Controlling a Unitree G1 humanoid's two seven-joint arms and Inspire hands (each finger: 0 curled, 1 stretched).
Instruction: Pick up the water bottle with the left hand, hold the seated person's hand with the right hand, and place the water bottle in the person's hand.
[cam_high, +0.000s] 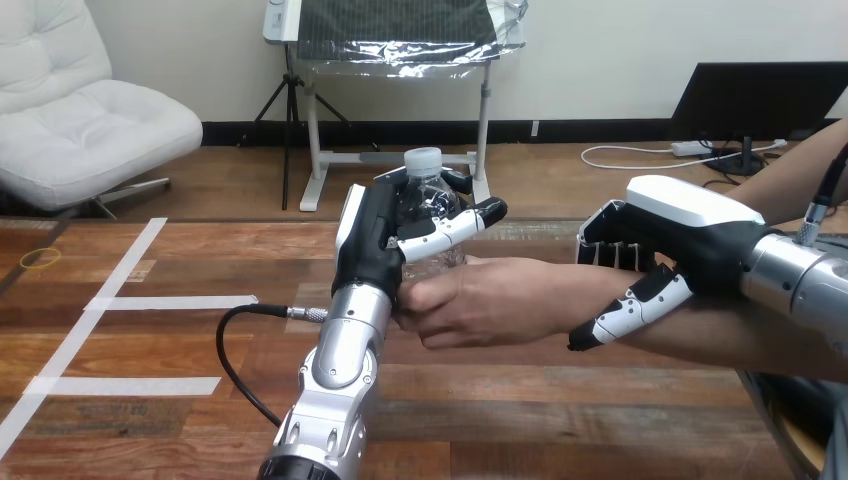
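Left forearm (345, 370): silver, rising from the near edge of the table (560, 420) to a point directly below the water bottle (425, 200).
Cable (235, 350): black loop lying on the table, below and left of the bottle.
White tape (130, 385): strips on the table, well to the left of the bottle.
Person's hand (480, 300): reaches in from the right, with its fingers touching the lower part of the bottle.
Left hand (375, 245): closed on the bottle from its left side, with thumb and fingers curled round the body.
Water bottle: clear and upright, with the white cap standing above the left hand. The base is hidden behind both hands.
Right hand (690, 235): well to the right of the bottle, loosely open around the person's forearm. The fingers curl over the far side and the thumb crosses the near side.
Yellow ring (40, 258): on the table, far left of the bottle.
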